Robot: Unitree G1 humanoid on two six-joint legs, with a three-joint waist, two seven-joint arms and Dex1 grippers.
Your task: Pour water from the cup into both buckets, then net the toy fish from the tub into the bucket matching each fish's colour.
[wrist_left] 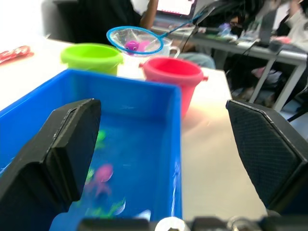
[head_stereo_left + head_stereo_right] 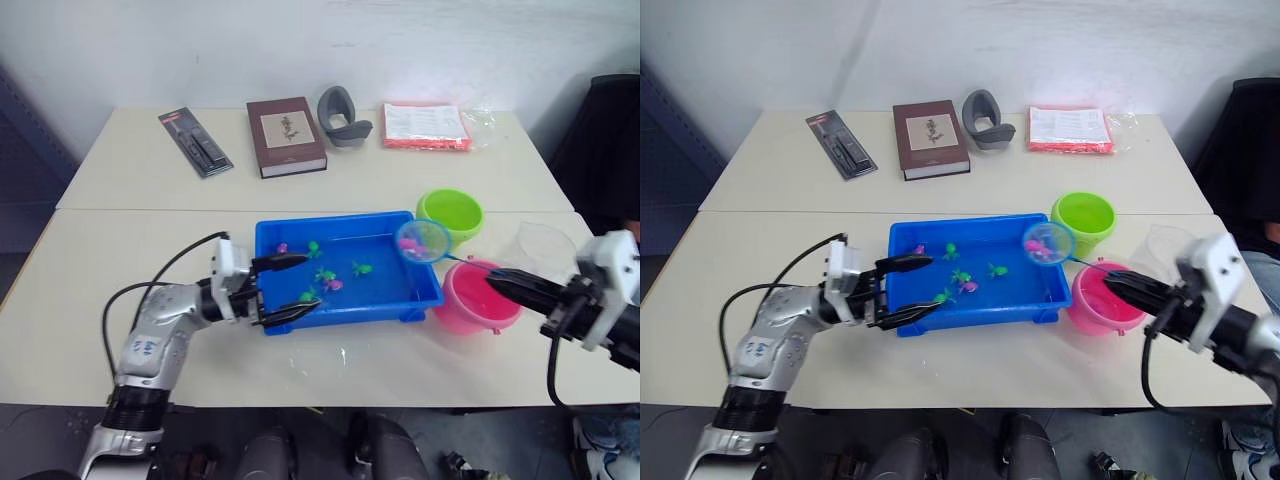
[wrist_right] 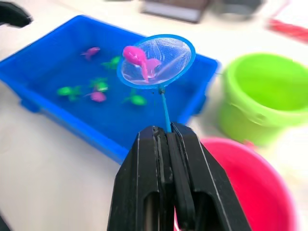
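While the net [image 3: 156,60] is held by its thin handle in the closed right gripper [image 3: 166,144], a pink fish [image 3: 137,58] lies in its pale mesh, above the tub's [image 2: 345,308] right end and near the pink bucket [image 2: 478,298] and the lime green bucket [image 2: 450,214]. Small green and pink fish [image 2: 328,275] lie in the shallow blue tub, apparently in water. The left gripper [image 2: 290,288] is spread wide over the tub's left wall, holding nothing. A clear cup [image 2: 545,250] stands beside the pink bucket on a pale tabletop [image 2: 130,240], where a brown book [image 2: 285,135] lies before a white wall
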